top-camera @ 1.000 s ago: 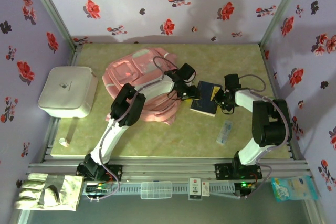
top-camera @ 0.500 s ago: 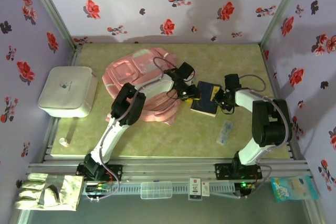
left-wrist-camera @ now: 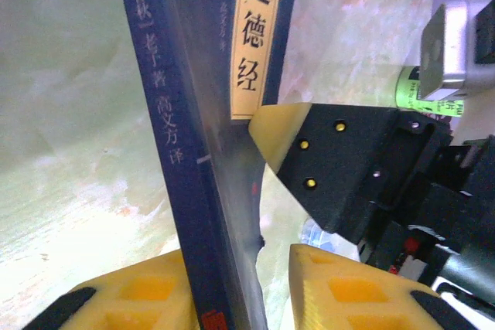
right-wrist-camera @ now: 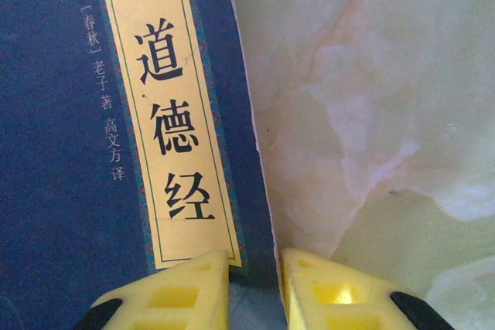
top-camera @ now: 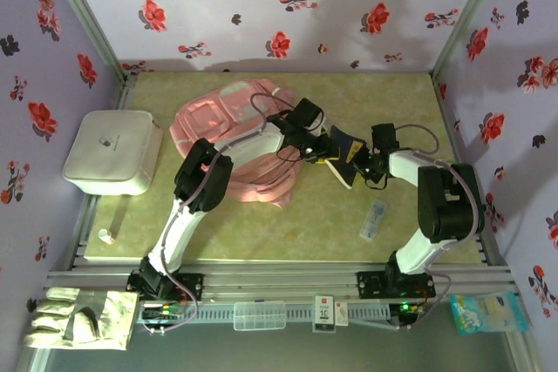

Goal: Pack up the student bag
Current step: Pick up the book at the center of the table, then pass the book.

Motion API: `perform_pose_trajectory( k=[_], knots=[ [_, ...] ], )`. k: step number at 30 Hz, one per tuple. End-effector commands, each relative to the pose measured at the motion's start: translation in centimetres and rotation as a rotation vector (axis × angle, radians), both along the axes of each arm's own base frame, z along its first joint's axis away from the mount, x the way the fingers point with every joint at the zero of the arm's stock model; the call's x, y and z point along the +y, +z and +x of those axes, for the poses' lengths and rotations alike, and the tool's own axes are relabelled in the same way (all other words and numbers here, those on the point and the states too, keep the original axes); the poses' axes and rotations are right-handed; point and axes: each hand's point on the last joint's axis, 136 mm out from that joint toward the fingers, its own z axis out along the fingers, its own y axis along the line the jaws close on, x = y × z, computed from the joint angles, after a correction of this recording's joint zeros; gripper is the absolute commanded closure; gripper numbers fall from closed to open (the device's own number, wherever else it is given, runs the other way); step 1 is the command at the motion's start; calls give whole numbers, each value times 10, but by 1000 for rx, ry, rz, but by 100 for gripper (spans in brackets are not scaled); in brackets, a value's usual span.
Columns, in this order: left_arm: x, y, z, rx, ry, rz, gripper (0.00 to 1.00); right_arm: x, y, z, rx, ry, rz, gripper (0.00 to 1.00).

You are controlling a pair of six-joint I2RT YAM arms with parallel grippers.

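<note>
Right jaws clamped on the blue book [top-camera: 340, 144], just right of the student bag [top-camera: 218, 119]; left jaws straddle it, grip unclear.

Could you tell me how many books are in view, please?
1: a dark blue book right of the bag, its edge between the right gripper's fingers. Others may be hidden in the bag.

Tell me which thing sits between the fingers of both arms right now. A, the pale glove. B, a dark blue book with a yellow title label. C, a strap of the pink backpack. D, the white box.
B: the dark blue book stands between the left arm's fingers and between the right arm's fingers, its yellow label showing.
</note>
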Motion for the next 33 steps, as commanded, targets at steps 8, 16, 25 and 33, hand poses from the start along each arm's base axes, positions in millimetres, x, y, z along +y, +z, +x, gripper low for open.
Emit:
perform_pose_trajectory(
  k=[8,16,25,33],
  knots=[
    [3,19,-1,-65,-20,8,82,3,-12,-19,69,12,-16,71],
    [25,76,16,-190,15,-54,100,-2,25,-9,-62,-21,-25,52],
    [95,138,61,-310,218,-140,100,24,99,12,-333,-23,194,26],
    [164,173,93,-370,473,-268,100,92,159,29,-389,-53,653,18]
  ],
)
